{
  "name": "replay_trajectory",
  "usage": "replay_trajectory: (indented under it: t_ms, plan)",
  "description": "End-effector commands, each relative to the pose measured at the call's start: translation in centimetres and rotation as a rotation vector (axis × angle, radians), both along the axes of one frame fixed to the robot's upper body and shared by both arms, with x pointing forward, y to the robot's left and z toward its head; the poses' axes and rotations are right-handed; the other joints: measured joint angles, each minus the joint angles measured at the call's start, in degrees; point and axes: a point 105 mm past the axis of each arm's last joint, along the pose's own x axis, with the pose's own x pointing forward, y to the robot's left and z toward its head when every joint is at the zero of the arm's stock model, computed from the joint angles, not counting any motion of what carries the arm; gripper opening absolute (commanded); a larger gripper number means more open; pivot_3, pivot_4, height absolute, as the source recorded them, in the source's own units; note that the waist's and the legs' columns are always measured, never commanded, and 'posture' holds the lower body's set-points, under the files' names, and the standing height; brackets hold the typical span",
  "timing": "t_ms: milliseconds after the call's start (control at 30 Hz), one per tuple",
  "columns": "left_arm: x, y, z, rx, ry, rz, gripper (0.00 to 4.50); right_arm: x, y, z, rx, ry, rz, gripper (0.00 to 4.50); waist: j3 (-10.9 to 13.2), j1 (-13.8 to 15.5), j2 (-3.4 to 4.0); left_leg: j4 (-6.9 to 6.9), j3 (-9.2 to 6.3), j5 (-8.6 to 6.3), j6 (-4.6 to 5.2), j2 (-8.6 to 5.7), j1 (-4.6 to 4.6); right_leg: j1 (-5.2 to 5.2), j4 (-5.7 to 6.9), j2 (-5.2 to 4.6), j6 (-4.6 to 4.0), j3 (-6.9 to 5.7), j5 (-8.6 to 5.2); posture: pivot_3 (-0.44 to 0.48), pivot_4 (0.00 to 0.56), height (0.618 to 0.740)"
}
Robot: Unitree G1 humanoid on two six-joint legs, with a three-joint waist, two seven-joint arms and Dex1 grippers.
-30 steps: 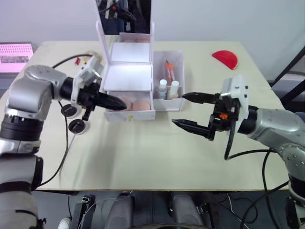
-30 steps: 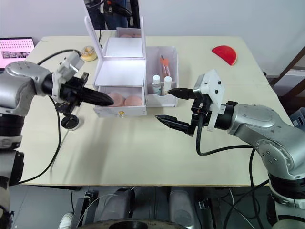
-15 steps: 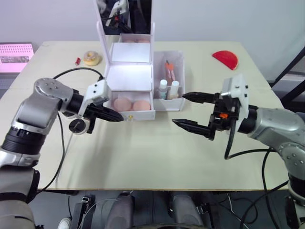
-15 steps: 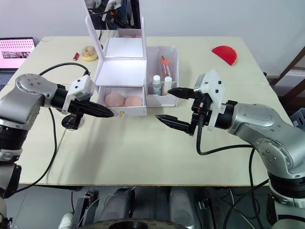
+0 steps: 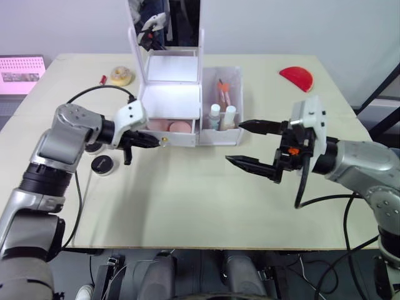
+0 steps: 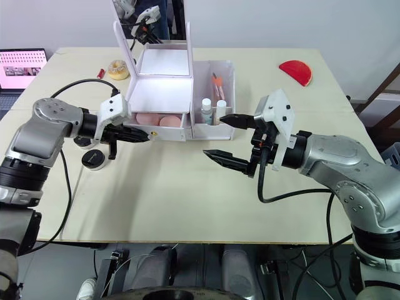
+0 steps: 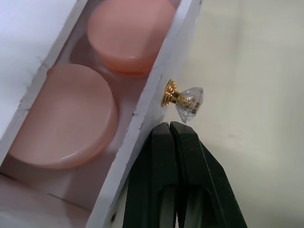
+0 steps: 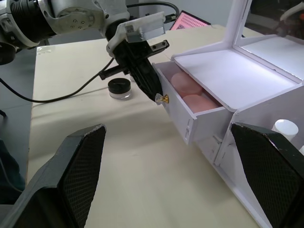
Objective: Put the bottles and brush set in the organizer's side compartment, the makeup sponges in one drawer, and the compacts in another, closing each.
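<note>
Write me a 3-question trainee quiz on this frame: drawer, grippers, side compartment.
1. True or false: the drawer holding the pink makeup sponges is fully shut.
2. Which gripper has its fingers pressed together at the drawer's front, beside the crystal knob? A) left gripper B) right gripper
3. Fill in: two white-capped ____ stand upright in the organizer's side compartment.

Key:
1. False. It is partly open, with the sponges visible inside.
2. A. The left gripper is shut, its tips against the drawer front next to the knob; the right gripper hangs open over the table, holding nothing.
3. bottles
</note>
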Motion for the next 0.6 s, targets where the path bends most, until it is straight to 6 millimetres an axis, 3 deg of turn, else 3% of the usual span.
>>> replay_trajectory:
  t_ms: [33,600]
  plan:
    - [1.4,-0.2,1.6,-0.009,-0.101,0.044,0.06,-0.3,0.1,0.9,-0.001,-0.044,0.008,4.5,0.0,0.1,0.0,0.01,0.0,0.0,0.0,0.0,-0.01,0.0,0.0,0.0,0.0,-0.01,0.0,0.0,0.15,0.74]
    - [3.1,-1.2,1.9,-0.055,-0.126,0.092,0.06,-0.3,0.1,0.7,-0.008,-0.039,0.013,4.5,0.0,0.0,0.0,0.03,0.0,0.0,0.0,0.0,0.01,0.0,0.02,0.0,0.02,0.0,0.02,0.0,0.15,0.74]
